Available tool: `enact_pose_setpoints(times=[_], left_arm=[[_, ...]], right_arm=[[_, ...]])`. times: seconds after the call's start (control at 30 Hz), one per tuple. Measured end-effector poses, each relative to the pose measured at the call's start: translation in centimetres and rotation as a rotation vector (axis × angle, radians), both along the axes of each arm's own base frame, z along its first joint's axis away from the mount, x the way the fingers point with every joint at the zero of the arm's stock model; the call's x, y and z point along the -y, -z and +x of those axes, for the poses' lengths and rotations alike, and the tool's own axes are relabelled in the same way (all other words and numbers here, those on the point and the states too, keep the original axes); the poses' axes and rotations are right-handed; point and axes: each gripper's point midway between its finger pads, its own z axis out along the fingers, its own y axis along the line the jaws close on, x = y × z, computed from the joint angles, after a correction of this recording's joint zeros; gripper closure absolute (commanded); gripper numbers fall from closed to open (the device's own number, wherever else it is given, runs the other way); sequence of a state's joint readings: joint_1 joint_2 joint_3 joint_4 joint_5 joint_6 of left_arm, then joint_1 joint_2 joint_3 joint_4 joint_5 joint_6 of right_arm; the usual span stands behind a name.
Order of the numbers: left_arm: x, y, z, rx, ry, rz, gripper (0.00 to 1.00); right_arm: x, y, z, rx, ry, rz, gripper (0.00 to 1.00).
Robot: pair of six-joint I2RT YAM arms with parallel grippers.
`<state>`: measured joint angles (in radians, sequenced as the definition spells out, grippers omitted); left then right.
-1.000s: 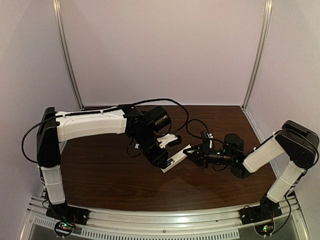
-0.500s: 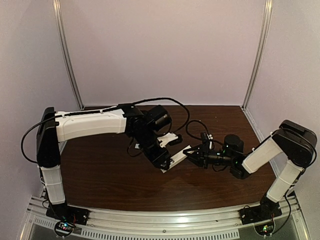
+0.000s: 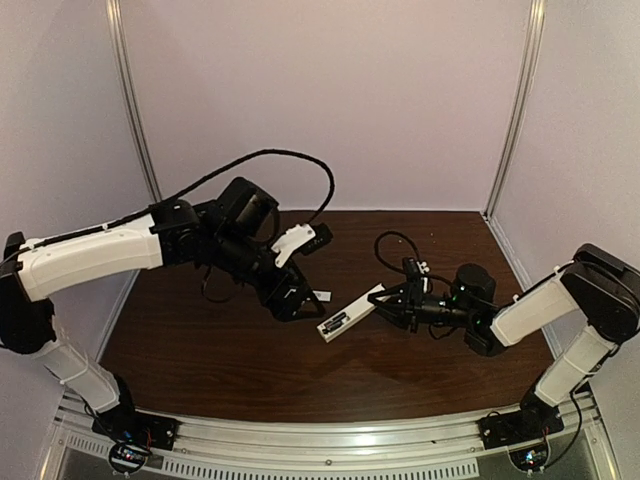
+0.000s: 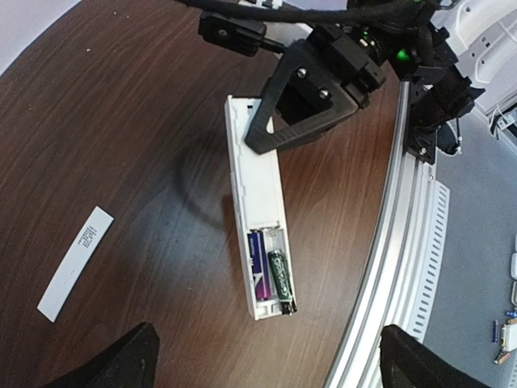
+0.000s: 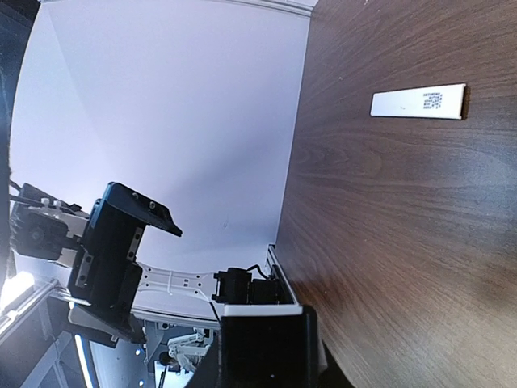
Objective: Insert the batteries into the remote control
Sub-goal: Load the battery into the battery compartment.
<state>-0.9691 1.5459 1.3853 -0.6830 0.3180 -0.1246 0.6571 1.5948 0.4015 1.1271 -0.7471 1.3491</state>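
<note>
Overhead, the white remote control (image 3: pixel 345 315) sits just right of the tabletop's (image 3: pixel 200 350) middle, slanting from 7 o'clock to 1 o'clock. My right fingers (image 4: pixel 311 101) are clamped on its 1 o'clock end. A shadow beneath it suggests it is held a little above the wood, though I cannot be sure. My left fingers (image 4: pixel 121 360) are spread wide with nothing in them, raised off toward 9 o'clock of the remote.

At the 7 o'clock end the battery bay is uncovered, and two batteries (image 4: pixel 260 275), one purple and one dark green, lie in it side by side. A thin white cover strip (image 4: pixel 77 263) lies flat on the wood, apart from the remote, toward 11 o'clock of the open end.

I judge the remote to be light, stiff and smooth, so likely slippery. It is best pinched across its long edges near the middle, clear of the bay. If it tips, the batteries could slide out. The flat strip looks awkward to lift.

The tabletop is dark, smooth wood grain. Pale walls (image 3: pixel 330 100) enclose three sides, and a metal rail (image 3: pixel 330 445) runs along the 6 o'clock edge.
</note>
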Motion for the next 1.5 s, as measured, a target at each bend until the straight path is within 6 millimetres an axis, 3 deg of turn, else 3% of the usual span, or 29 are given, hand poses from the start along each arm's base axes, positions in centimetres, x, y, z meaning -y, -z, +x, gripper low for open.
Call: enact_pose_setpoints(times=[0.07,0.3,0.5,0.63,0.83,1.1,1.5], left_arm=[[-0.6,-0.1,-0.6,0.034,0.024,-0.036,0.03],[-3.0,2.6,-3.4,0.119,0.135,-0.106,0.03],[-1.8,2.0,-3.6,0.163,0.202,-0.176,0.03],[-1.0,3.0,-3.6,0.137,0.223,-0.174,0.04],[-0.1,4.6,-3.8,0.077,0.249,-0.163,0.13],[0.5,4.7,-4.6,0.026,0.291,-0.187,0.24],[1.1,4.8,-4.6,-0.001,0.301,-0.192,0.32]], right_arm=[[0.0,-0.5,-0.2,0.015,-0.010,0.000,1.00],[-0.2,-2.3,-0.9,0.069,-0.056,-0.006,1.00],[-0.6,-3.5,-1.5,0.109,-0.105,-0.012,1.00],[-0.9,-3.6,-1.8,0.115,-0.131,-0.020,1.00],[-1.4,-3.8,-2.6,0.126,-0.175,-0.022,1.00],[-1.8,-4.0,-3.1,0.138,-0.203,-0.019,1.00],[-2.0,-4.0,-3.6,0.140,-0.221,-0.017,1.00]])
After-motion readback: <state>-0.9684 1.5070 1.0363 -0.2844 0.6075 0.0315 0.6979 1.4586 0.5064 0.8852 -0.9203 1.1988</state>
